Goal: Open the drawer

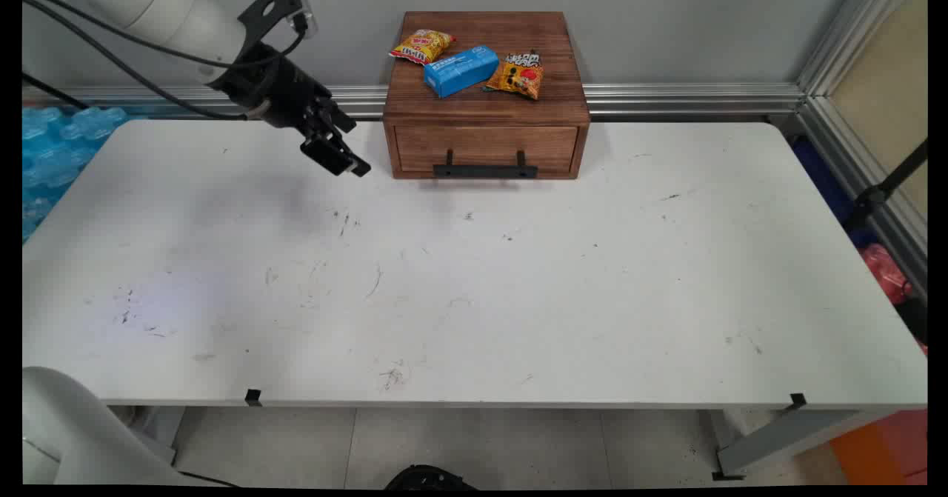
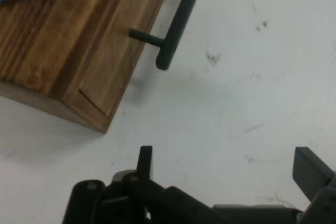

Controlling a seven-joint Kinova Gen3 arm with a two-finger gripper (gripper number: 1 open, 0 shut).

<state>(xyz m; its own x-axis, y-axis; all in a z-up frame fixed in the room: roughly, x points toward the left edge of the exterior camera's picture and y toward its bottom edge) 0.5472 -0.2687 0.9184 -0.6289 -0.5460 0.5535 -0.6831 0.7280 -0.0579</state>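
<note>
1. Nearest the camera lies the white table [image 1: 518, 297], scuffed with dark marks; two small black clips sit on its near edge.
2. One wooden drawer box [image 1: 486, 97] stands at the table's far edge, at about 12 o'clock from the table's middle. Its single drawer is closed, and the front faces the camera.
3. One black bar handle [image 1: 485, 170] crosses the drawer front on two short posts, its long axis running from 9 o'clock to 3 o'clock in the main view.
4. Three packets lie on the box top: one yellow snack bag [image 1: 421, 45] toward 9 o'clock, one blue packet [image 1: 461, 70] in the middle with its long axis tilted from 8 o'clock to 2 o'clock, and one orange snack bag [image 1: 518, 75] toward 3 o'clock, all close together.
5. One black gripper [image 1: 335, 155] hangs above the table just at 9 o'clock of the box, apart from it, pitched down and toward the box's near left corner.
6. Its fingers [image 2: 145, 162] stand wide apart and hold nothing; in the hand view the handle's end and the box corner lie beyond them.
</note>
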